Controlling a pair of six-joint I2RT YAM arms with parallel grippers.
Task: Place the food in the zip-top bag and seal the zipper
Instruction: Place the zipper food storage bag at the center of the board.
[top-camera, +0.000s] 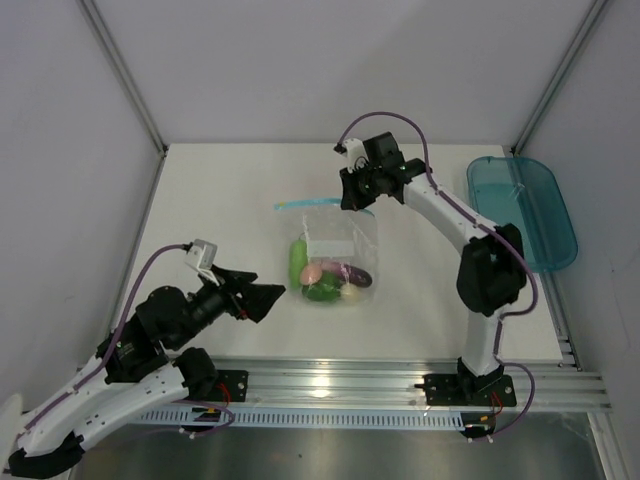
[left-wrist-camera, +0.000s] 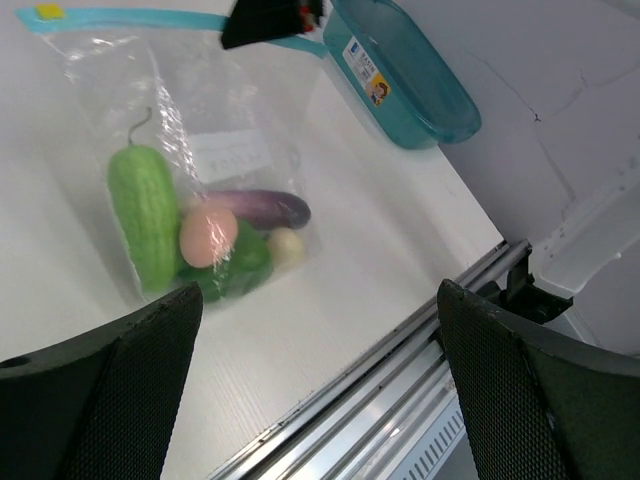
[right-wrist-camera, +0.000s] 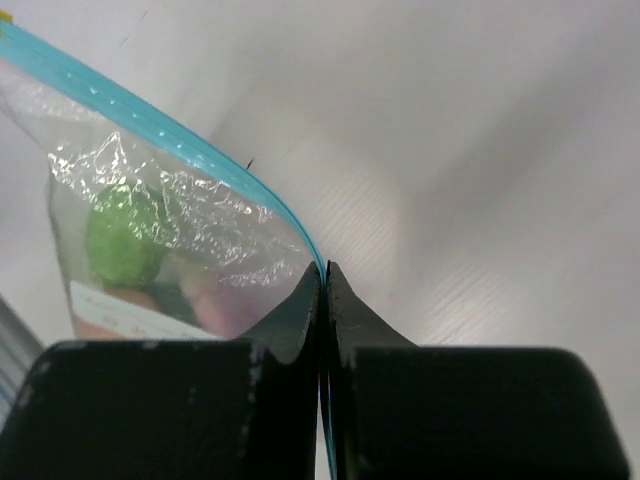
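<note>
nearest, the left gripper (top-camera: 270, 298) hangs with fingers apart, just left of the bag (top-camera: 345, 235). the food (top-camera: 328, 280) lies inside the bag's near end. at the far edge, the right gripper (right-wrist-camera: 323, 280) is pinched tight on the zipper (right-wrist-camera: 150, 125).

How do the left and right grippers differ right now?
The right gripper has its fingers shut on the zipper at the bag's end; the left gripper has its fingers spread, empty. The right gripper touches the bag; the left gripper sits apart from it. Both face the bag.
</note>
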